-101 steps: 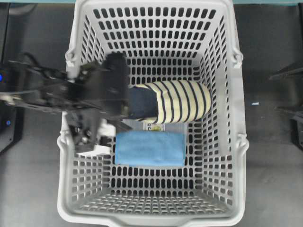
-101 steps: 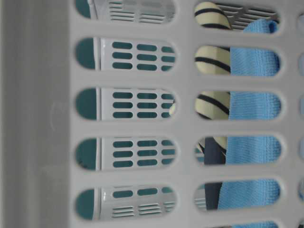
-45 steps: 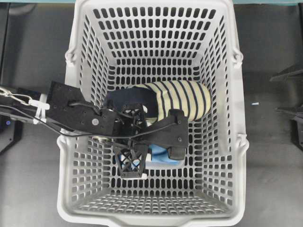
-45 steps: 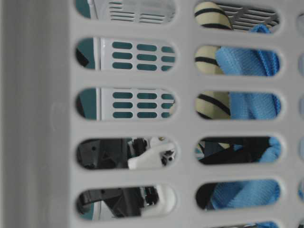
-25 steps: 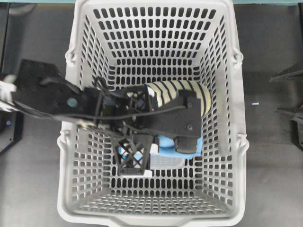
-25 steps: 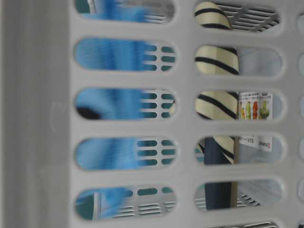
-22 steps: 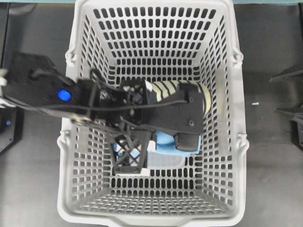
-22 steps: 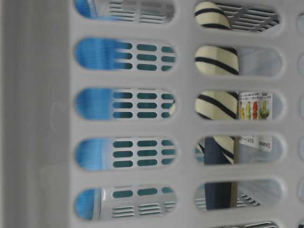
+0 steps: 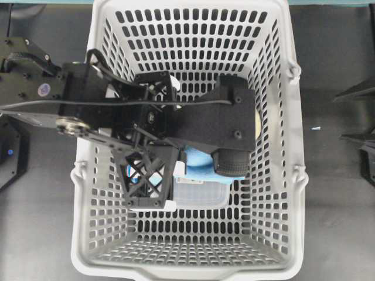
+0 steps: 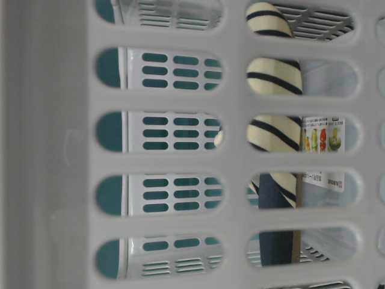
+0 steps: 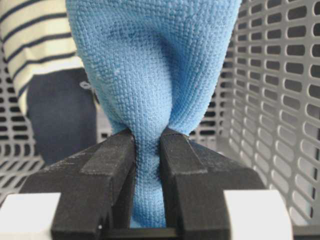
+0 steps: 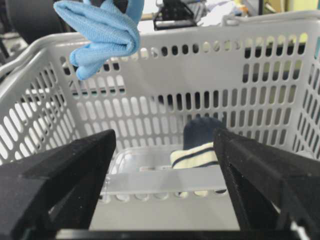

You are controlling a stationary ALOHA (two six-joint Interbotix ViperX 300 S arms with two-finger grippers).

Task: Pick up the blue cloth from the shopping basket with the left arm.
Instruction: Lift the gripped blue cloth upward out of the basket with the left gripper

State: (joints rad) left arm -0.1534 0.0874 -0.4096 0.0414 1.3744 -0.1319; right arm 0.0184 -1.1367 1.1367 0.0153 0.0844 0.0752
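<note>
My left gripper (image 11: 147,137) is shut on the blue cloth (image 11: 150,75), pinching a bunched fold between its black pads. In the overhead view the left arm reaches in over the shopping basket (image 9: 293,175), and the cloth (image 9: 198,166) hangs crumpled under the wrist beside the lattice finger (image 9: 149,175). The right wrist view shows the cloth (image 12: 102,30) dangling in front of the basket's far wall (image 12: 200,75). My right gripper (image 12: 165,145) is open and empty, looking into the basket from outside.
A navy and cream-striped rolled garment (image 11: 35,35) lies on the basket floor, also seen from table level (image 10: 271,132). A clear plastic container (image 9: 202,193) with a printed label (image 10: 322,135) lies where the cloth lay. Slotted walls enclose everything.
The left gripper closed on the cloth and lifted it off the clear container. The arm rose and drew back; the cloth has left the table-level view.
</note>
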